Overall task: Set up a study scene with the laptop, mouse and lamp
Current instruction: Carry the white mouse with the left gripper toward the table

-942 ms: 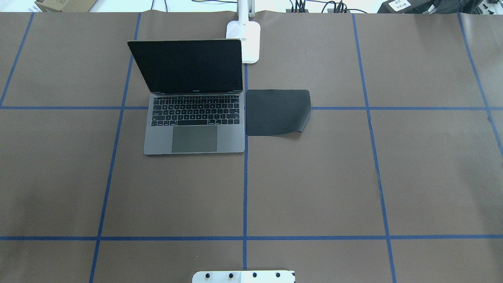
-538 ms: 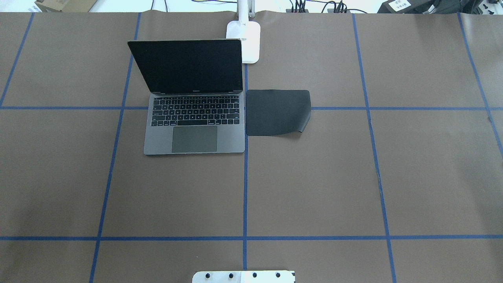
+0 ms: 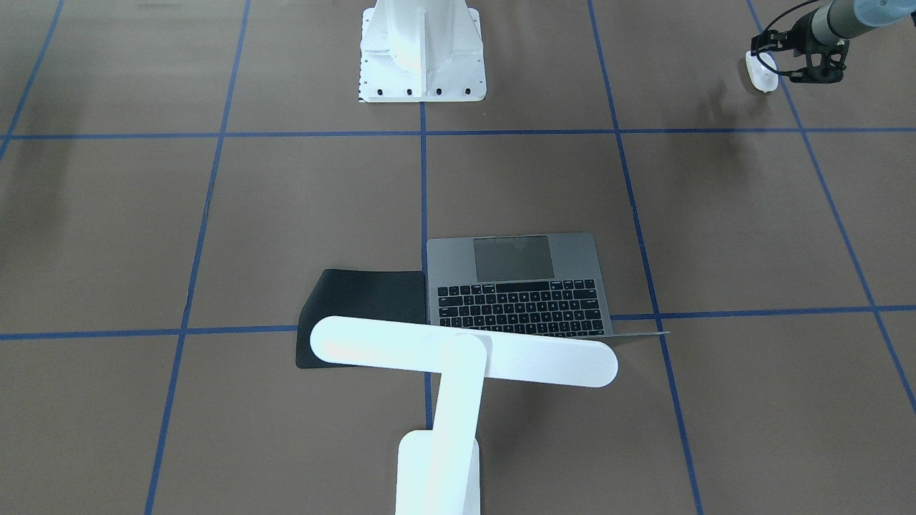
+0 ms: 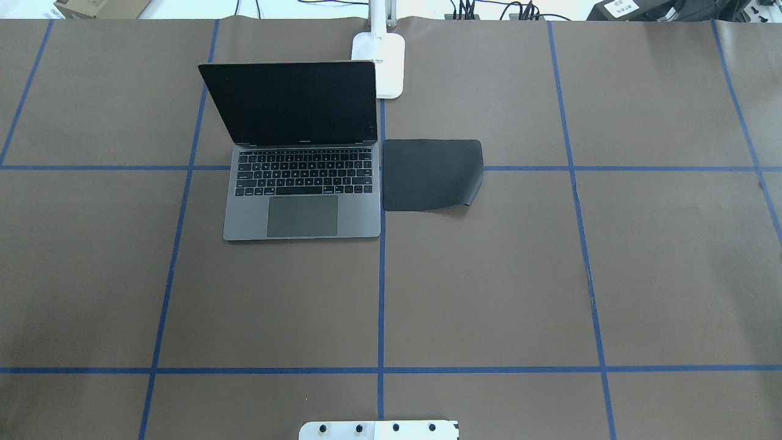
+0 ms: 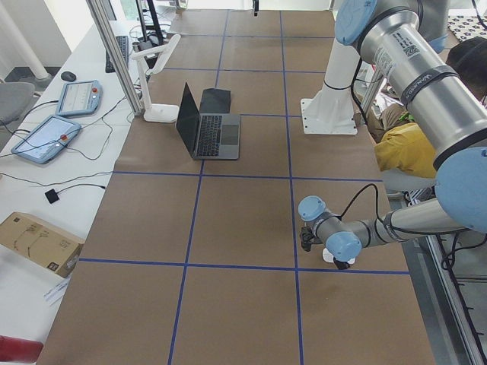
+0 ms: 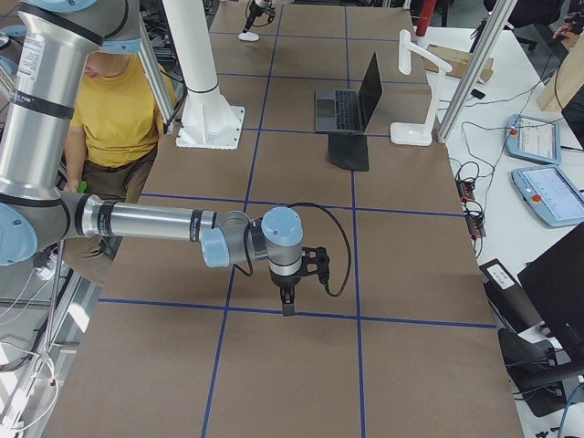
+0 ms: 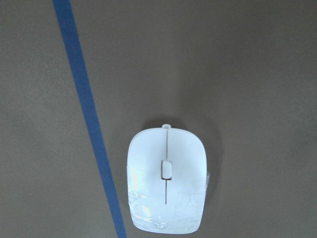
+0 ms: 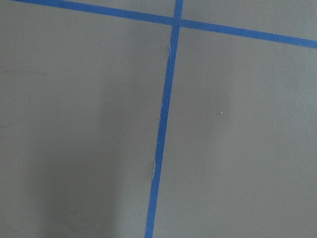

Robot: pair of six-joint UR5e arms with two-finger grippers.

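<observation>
The laptop (image 4: 302, 183) stands open at the table's far middle, its screen dark. The lamp (image 3: 465, 350) stands behind the laptop's right corner with its bar head over the laptop's rear; its base (image 4: 382, 64) shows in the overhead view. The mouse (image 7: 166, 186) lies on the brown table beside a blue tape line, at the robot's far left (image 3: 762, 71). My left gripper (image 3: 819, 68) hovers right by the mouse; I cannot tell whether it is open or shut. My right gripper (image 6: 287, 297) points down over bare table at the robot's right; I cannot tell its state.
A thin black mat (image 4: 431, 174) lies against the laptop's right side, one corner curled up. The white bolted pedestal (image 3: 422, 50) stands at the robot's side of the table. A person in yellow (image 6: 114, 109) sits behind the robot.
</observation>
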